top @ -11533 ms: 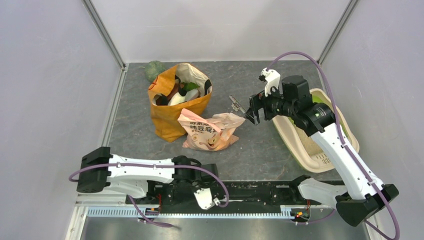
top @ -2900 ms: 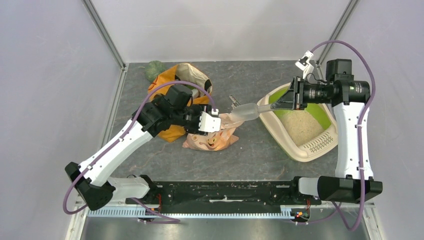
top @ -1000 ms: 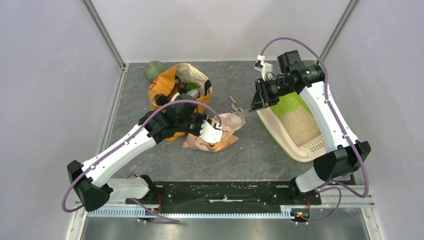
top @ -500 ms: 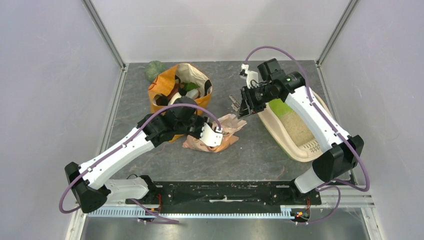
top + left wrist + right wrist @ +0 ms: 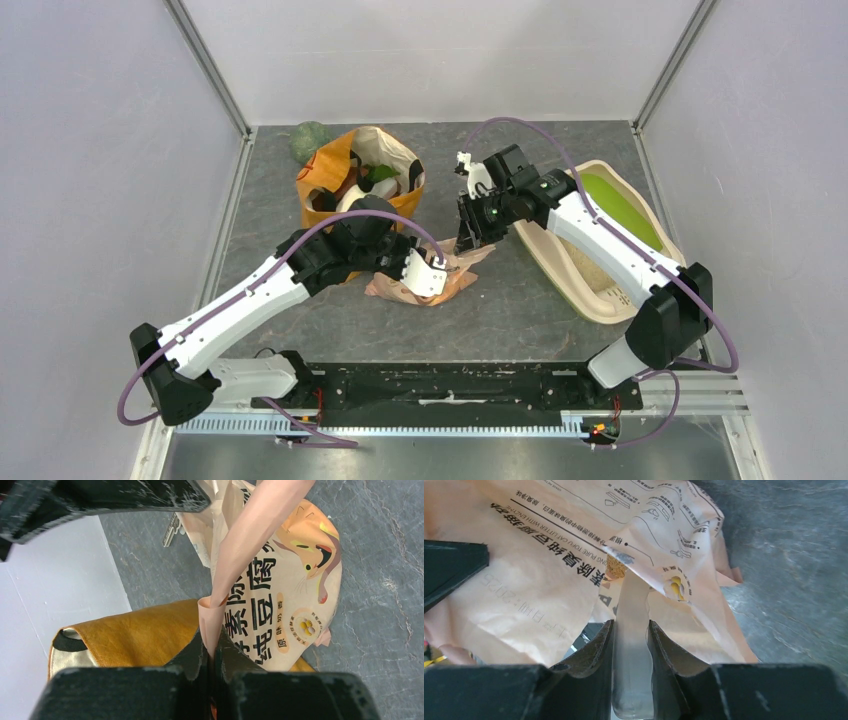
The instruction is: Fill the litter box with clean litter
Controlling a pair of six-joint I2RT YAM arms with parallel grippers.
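Note:
The cream litter box (image 5: 556,258) with its green hood (image 5: 617,205) lies at the right, partly under my right arm. A pale pink litter bag (image 5: 425,285) printed with a cat lies at centre. My left gripper (image 5: 432,268) is shut on a folded edge of the litter bag (image 5: 270,570), pinched between its jaws (image 5: 212,644). My right gripper (image 5: 630,626) is shut on the handle of a translucent scoop (image 5: 631,600), whose end is inside the bag's mouth. A small patch of clean litter (image 5: 615,566) shows there. In the top view my right gripper (image 5: 466,238) hangs over the bag's top edge.
An orange paper shopping bag (image 5: 345,215) full of items stands just behind the litter bag, touching it. A green round object (image 5: 308,140) sits at the back left. A small metal item (image 5: 171,527) lies on the grey tabletop near the bag.
My right arm has swung left from over the litter box to the litter bag, carrying the scoop. My left gripper has closed on the bag's edge.

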